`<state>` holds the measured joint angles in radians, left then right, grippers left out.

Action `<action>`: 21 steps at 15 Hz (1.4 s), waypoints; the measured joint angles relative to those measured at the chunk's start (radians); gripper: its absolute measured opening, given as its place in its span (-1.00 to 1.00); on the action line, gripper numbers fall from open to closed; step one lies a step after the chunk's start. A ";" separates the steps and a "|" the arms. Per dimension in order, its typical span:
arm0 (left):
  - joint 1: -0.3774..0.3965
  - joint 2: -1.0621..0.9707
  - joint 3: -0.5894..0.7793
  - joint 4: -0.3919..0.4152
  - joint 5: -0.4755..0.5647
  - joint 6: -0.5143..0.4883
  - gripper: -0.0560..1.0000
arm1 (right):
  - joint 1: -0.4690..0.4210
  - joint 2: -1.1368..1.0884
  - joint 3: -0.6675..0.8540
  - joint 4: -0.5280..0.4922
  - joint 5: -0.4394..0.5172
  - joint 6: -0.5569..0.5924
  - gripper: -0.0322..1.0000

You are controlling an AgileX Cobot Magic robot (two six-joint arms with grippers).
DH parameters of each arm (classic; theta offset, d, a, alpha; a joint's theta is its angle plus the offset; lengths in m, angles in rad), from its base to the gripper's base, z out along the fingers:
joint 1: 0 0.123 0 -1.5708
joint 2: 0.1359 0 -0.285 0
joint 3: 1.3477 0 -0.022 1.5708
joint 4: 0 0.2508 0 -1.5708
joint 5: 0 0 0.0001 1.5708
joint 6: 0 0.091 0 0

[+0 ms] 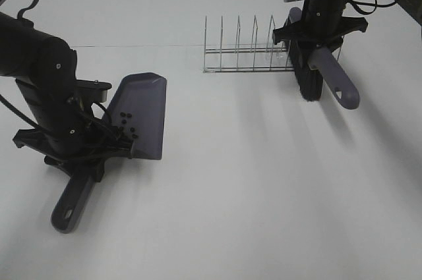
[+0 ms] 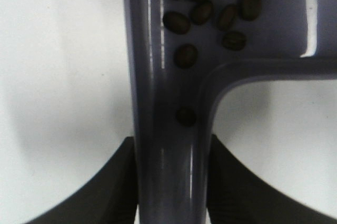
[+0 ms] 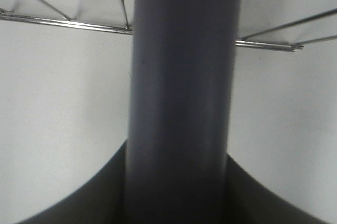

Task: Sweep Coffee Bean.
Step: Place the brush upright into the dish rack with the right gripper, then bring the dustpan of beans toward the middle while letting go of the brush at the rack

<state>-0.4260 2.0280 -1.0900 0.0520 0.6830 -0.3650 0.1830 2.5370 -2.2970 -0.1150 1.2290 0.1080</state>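
A: Nearest the camera is the dustpan's handle (image 1: 71, 205), pointing toward the table's (image 1: 264, 188) near-left corner. The left gripper (image 1: 86, 161) is pinched shut on it; in the left wrist view the dark jaws sit tight against both sides of the grey stem.

B: And the coffee bean (image 1: 128, 128) cluster?

A: Already inside the dustpan (image 1: 142, 112), gathered at the rear of the tray where it meets the handle. The left wrist view shows the beans (image 2: 210, 8) bunched there, with one stray bean (image 2: 185, 116) lying down in the handle's channel. No beans can be made out on the bare table.

B: So the sweeping looks done?

A: It looks so. The pan's long axis runs from the near-left corner toward the middle of the table, mouth facing away from the left arm.

B: And farther back?

A: The wire rack (image 1: 247, 49) stands toward the table's far edge, and among the wires of its right part the right gripper (image 1: 316, 46) is clamped on the brush (image 1: 326, 72), bristles down, handle slanting toward the right edge.

B: Which relation matters next?

A: The beans lie on the left arm's side, well apart from the brush. Likely what remains is keeping the pan level or tipped back so they stay in.
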 joint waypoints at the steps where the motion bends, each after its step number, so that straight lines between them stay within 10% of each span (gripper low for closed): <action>1: 0.000 0.000 0.000 0.000 0.000 0.000 -0.24 | 0.000 0.000 0.000 0.000 0.000 0.000 -0.36; 7: 0.000 0.000 0.000 0.000 0.000 0.000 -0.24 | 0.000 0.000 -0.023 0.010 -0.002 0.011 0.59; 15: 0.000 -0.013 -0.004 -0.013 0.001 0.000 -0.24 | 0.001 -0.242 0.005 0.033 -0.009 0.008 0.63; 21: -0.033 -0.013 -0.091 -0.044 0.011 0.000 -0.24 | 0.002 -0.492 0.401 0.049 -0.012 0.001 0.63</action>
<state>-0.4590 2.0150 -1.1810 0.0080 0.6940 -0.3650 0.1850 2.0450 -1.8960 -0.0660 1.2170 0.1090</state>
